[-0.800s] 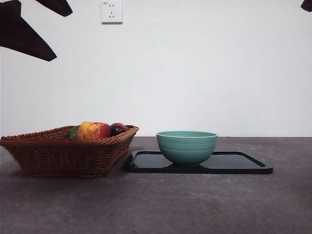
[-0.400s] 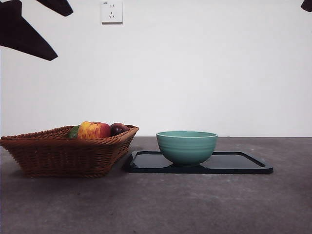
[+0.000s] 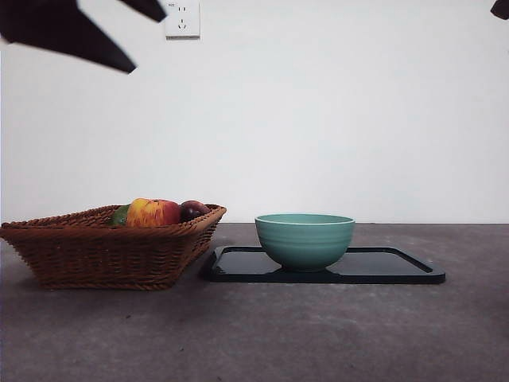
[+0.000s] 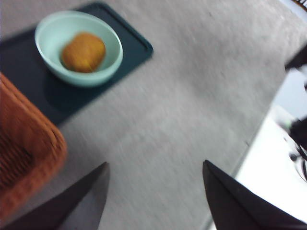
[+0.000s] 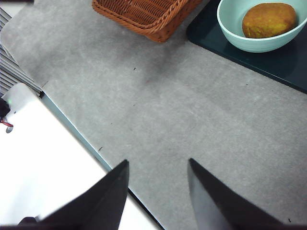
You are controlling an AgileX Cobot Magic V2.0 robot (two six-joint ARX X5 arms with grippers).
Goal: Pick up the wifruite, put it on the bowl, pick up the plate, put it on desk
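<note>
The orange-brown wifruite (image 4: 84,51) lies inside the teal bowl (image 3: 305,239); it also shows in the right wrist view (image 5: 268,19) but is hidden behind the bowl's wall in the front view. The bowl stands on the black plate (image 3: 398,267), a flat tray on the desk (image 3: 278,334). My left gripper (image 4: 155,165) is open and empty, high above the table at the top left of the front view (image 3: 148,44). My right gripper (image 5: 158,162) is open and empty, high near the table's edge.
A brown wicker basket (image 3: 103,248) stands left of the plate, holding a red-yellow apple (image 3: 153,212) and a dark purple fruit (image 3: 193,209). The right arm shows as a black tip (image 3: 501,8) at the top right corner. The table's edge (image 5: 72,127) runs below the right gripper.
The left arm has moved right and slightly up across the top left of the front view. The bowl, plate and basket have not moved.
</note>
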